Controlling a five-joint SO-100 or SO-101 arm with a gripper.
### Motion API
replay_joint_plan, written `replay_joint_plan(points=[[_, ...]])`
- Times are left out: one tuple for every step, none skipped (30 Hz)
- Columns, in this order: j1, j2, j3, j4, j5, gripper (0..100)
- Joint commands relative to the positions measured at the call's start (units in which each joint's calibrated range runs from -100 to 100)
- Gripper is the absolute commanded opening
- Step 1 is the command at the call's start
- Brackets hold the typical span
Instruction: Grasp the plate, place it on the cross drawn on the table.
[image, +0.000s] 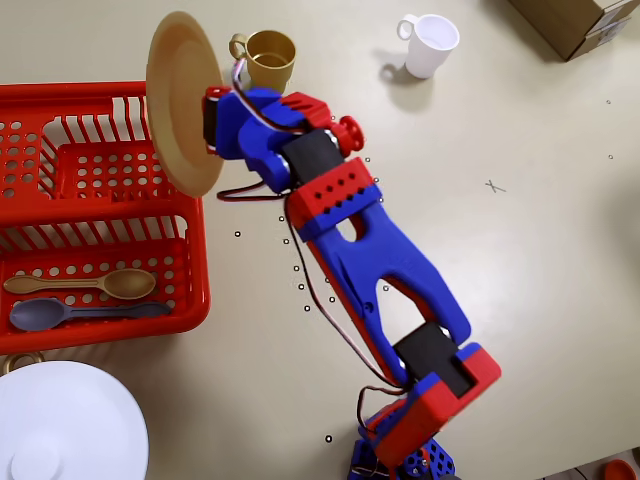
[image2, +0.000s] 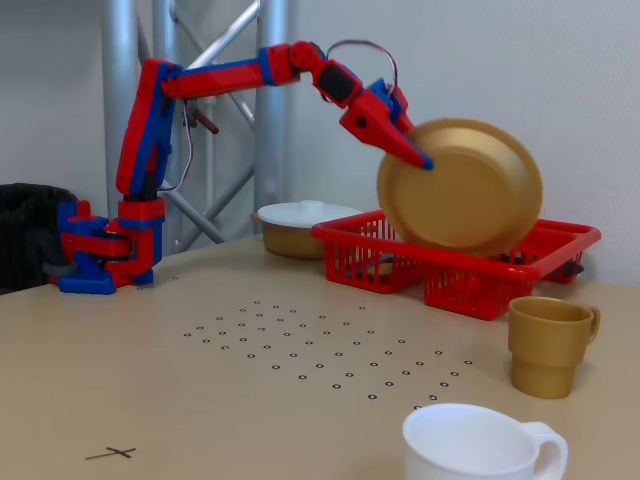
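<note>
The tan plate (image: 180, 100) (image2: 465, 190) hangs on edge in the air, just above the near rim of the red dish rack (image: 100, 95) (image2: 470, 275). My gripper (image: 212, 125) (image2: 412, 150) is shut on the plate's rim and holds it nearly upright. The cross (image: 494, 186) (image2: 111, 453) is a small pencil mark on the beige table, far from the plate, on the arm's other side. My blue and red arm reaches from its base (image: 415, 440) (image2: 100, 255) toward the rack.
A tan cup (image: 268, 58) (image2: 548, 345) stands next to the rack. A white cup (image: 430, 44) (image2: 480, 445) stands farther along. Two spoons (image: 85, 297) lie in the rack. A white-lidded dish (image: 65, 430) (image2: 300, 228) sits beyond it. A cardboard box (image: 575, 22) is at the table's corner.
</note>
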Motion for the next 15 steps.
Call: replay_joint_plan(points=[[1.5,-9.1,-5.9,-0.1,-0.3,0],[1.7,-10.2,-5.9,-0.1,-0.4,0],[2.0,-11.1,-5.6,0.0,-0.3,0],[2.2,-12.2,-5.2,0.0,-0.4,0],[2.5,-13.1,-5.2,0.0,-0.8,0],[2.9,-14.1,-5.1,0.0,-1.2,0],[3.2,-15.1,-4.7,0.0,-1.3,0],[3.6,-16.3,-4.1,0.1,-1.4,0],[4.0,-17.4,-3.6,0.1,-1.4,0],[4.5,-18.5,-3.0,0.1,-1.6,0],[5.1,-19.5,-2.6,0.0,-1.7,0],[5.7,-20.4,-2.6,-0.1,-2.2,0],[6.4,-21.1,-2.6,-0.4,-2.6,0],[7.2,-21.7,-2.7,-0.5,-3.0,0],[8.1,-22.3,-2.9,-0.5,-3.4,0]])
